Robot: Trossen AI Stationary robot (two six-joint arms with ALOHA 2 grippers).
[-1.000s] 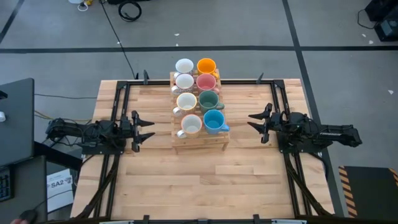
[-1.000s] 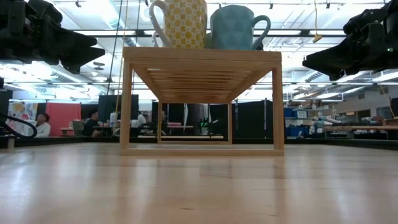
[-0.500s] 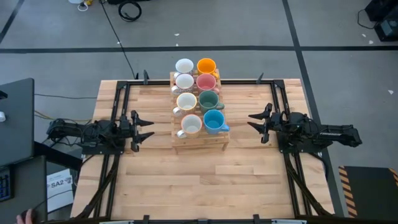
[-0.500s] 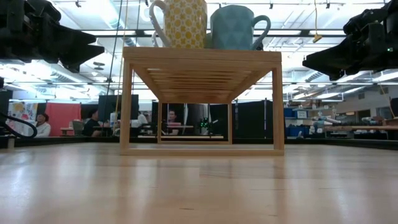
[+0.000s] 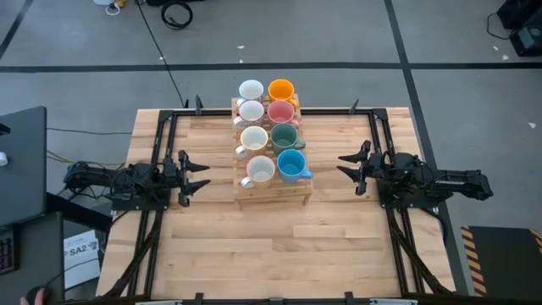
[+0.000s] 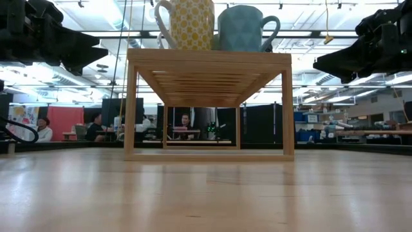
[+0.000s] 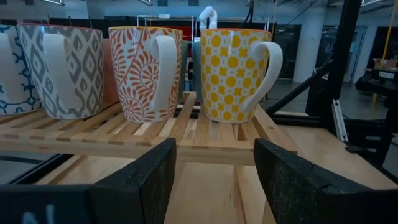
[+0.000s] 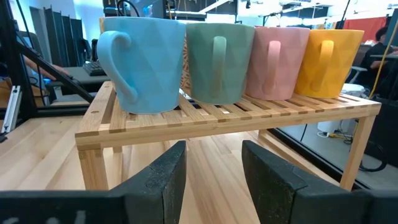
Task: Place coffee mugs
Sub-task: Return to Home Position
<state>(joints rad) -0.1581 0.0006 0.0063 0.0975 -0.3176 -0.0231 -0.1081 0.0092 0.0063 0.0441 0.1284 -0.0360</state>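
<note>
Coffee mugs (image 5: pixel 280 112) in two rows on shelf (image 5: pixel 271 194); left claw (image 5: pixel 201 175), right claw (image 5: pixel 343 166) spread, empty, flanking.

I'm seeing the wooden shelf (image 5: pixel 271 196) sitting mid-table, its top packed with two rows of coffee mugs (image 5: pixel 284 135), so nothing is fitting in from above. Bare table (image 5: pixel 279 254) is lying open in front and on both flanks, between the shelf and the left gripper (image 5: pixel 196 175) and right gripper (image 5: pixel 345 167). Beneath the shelf I'm looking through a gap framed by its legs (image 6: pixel 131 109).
</note>
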